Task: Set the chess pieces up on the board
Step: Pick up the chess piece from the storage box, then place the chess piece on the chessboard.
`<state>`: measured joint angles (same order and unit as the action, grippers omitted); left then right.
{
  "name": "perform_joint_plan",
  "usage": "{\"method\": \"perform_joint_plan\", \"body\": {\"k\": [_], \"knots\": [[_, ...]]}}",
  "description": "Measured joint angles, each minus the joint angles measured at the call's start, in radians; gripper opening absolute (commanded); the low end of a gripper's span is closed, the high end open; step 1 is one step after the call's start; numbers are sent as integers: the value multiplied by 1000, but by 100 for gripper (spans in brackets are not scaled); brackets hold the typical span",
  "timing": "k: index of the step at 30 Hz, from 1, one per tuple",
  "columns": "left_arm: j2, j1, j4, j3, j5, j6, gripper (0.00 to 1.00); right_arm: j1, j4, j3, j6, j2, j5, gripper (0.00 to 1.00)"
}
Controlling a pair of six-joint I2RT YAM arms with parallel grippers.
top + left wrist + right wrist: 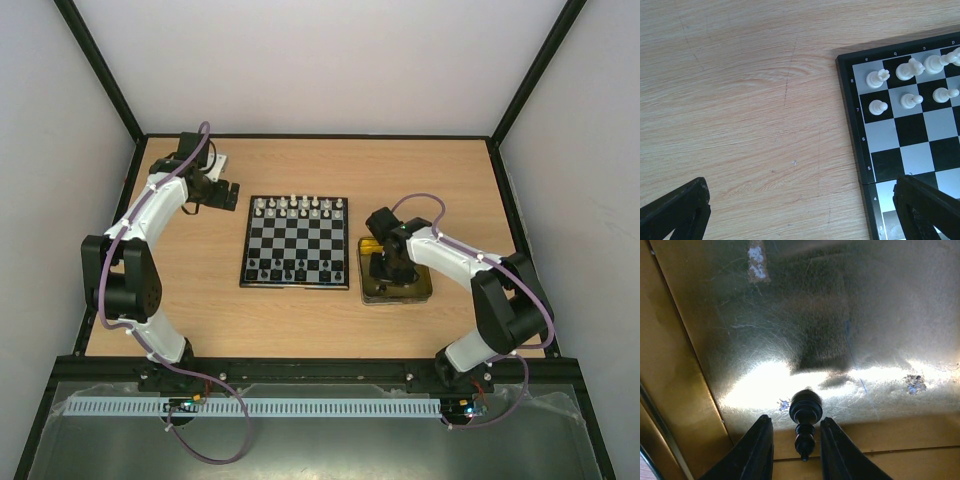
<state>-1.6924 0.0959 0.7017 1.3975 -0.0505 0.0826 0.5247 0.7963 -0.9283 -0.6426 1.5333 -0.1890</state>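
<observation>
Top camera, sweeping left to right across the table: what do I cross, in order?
In order: left gripper → board → yellow-lined tin.

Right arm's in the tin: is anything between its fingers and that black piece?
Nothing visible. The black piece sits inside the tin, already between the right gripper fingers, with a gap showing on each side.

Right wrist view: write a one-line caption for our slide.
Open jaws straddle a black piece inside the tin, a gap on either side.
</observation>
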Motion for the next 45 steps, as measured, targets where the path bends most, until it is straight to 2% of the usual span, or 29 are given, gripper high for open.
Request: {"method": "perform_joint_plan", "body": {"k": [7, 19, 26, 39, 45], "knots": [[0, 0, 0, 0, 0, 0, 99, 0, -6, 10, 2, 0, 0, 22], [0, 0, 0, 0, 6, 0, 99, 0, -20, 19, 3, 0, -2, 9], [0, 0, 0, 0, 7, 0, 100, 0, -11, 13, 3, 2, 7, 7], [-6, 0, 1, 8, 7, 0, 100, 10, 138, -224, 37, 2, 57, 6], [-6, 0, 1, 10, 7, 0, 100, 103, 188, -339, 32, 53, 63, 6]]}}
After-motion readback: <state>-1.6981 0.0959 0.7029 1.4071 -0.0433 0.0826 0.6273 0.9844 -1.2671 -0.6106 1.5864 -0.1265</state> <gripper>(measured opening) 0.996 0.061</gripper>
